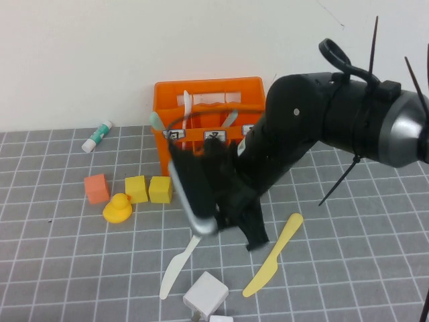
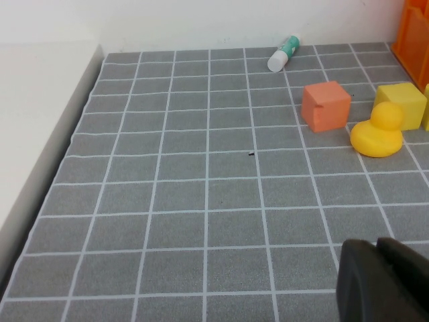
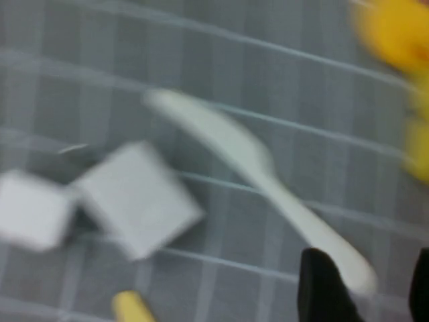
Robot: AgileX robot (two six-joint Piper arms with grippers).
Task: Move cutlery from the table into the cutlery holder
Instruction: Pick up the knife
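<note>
Right gripper (image 1: 231, 225) well above the table (image 1: 348, 268), in front of the cutlery holder (image 1: 208, 117), fingers spread either side of the white knife's handle end; 1 dark fingertip (image 3: 325, 285) beside the handle, another at the frame edge, no pinch visible. White knife (image 1: 175, 267) flat on the grid, blade pointing toward the robot's side, handle running up under the gripper. Just beside the blade tip, 1 white block (image 1: 206, 292), and a 2nd white block (image 3: 30, 209) near it at the table's near edge. Yellow knife (image 1: 273, 255) flat on the table, to the right of the white knife and apart from it. Orange holder upright at the back by the wall, with slim pieces standing inside: 1 white, 1 mint green (image 1: 155, 121), 1 grey. Left of the holder, 2 yellow blocks (image 1: 148, 189), 1 orange cube (image 1: 96, 188) and 1 yellow duck (image 1: 117, 208) close together. Glue stick (image 1: 98, 136) lying farther back near the wall. Left gripper (image 2: 385, 282) near the table's left part, only a dark corner in view; closed, holding nothing.
</note>
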